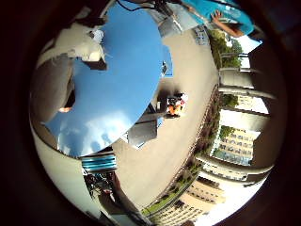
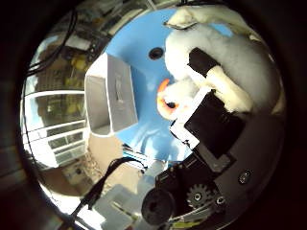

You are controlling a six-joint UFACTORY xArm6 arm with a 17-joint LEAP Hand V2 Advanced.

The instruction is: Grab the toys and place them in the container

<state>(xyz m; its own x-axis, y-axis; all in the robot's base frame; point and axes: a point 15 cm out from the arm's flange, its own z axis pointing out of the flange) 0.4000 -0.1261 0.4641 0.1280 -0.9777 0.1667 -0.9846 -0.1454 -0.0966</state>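
Note:
A white plush toy (image 2: 230, 57) fills much of the right thumb side palm view, close to the palm. My right hand (image 2: 213, 120) has its white and black fingers curled against the toy and holds it above the blue table (image 2: 144, 43). A white open container (image 2: 110, 96) stands on the table beside the toy, a short way from the hand. The right little finger side palm view shows the round blue table (image 1: 122, 75) from further off, with a pale shape (image 1: 52, 89) close to the palm at its edge.
The table stands on a paved yard (image 1: 179, 141) with buildings (image 1: 235, 141) around. A small orange and white object (image 1: 174, 105) sits on the pavement past the table. A dark hole (image 2: 155, 53) marks the tabletop.

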